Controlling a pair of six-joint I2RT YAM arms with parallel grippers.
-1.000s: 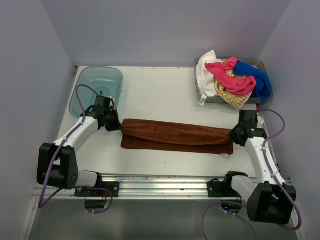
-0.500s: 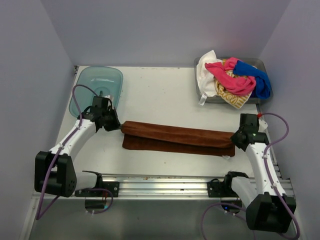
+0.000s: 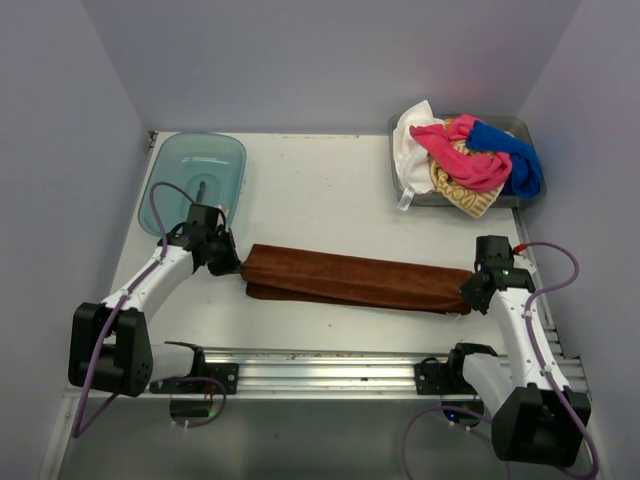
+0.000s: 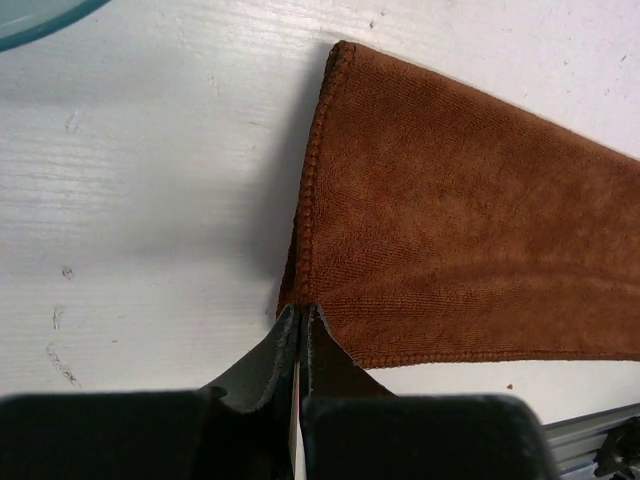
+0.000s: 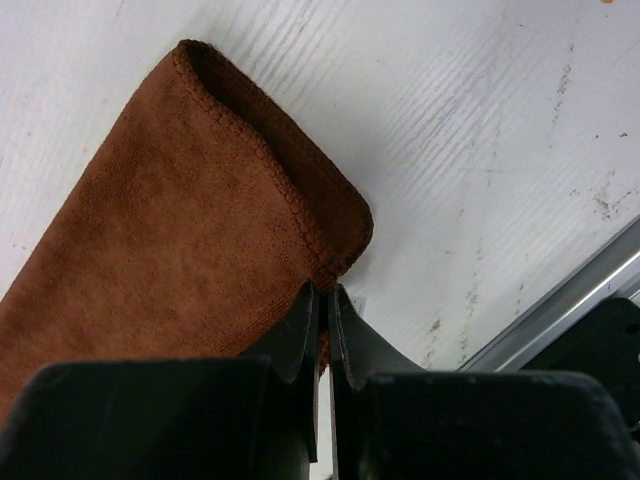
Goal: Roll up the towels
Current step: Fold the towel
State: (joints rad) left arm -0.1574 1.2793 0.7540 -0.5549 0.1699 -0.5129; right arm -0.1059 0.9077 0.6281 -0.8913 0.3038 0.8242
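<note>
Teal translucent plastic tray sits far left; near it the left gripper is pinched tight on one end of the folded rust-brown cloth towel, which lies across the white table; the right gripper clamps its other end

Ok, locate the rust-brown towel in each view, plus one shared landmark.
Top external: rust-brown towel, a long folded strip across the near part of the table.
Left wrist: towel on the right side, corner pinched by the left end effector at bottom centre.
Right wrist: towel on the left side, corner pinched by the right end effector.
Shared landmark: metal rail along the table's near edge, bottom right in both wrist views.
</note>
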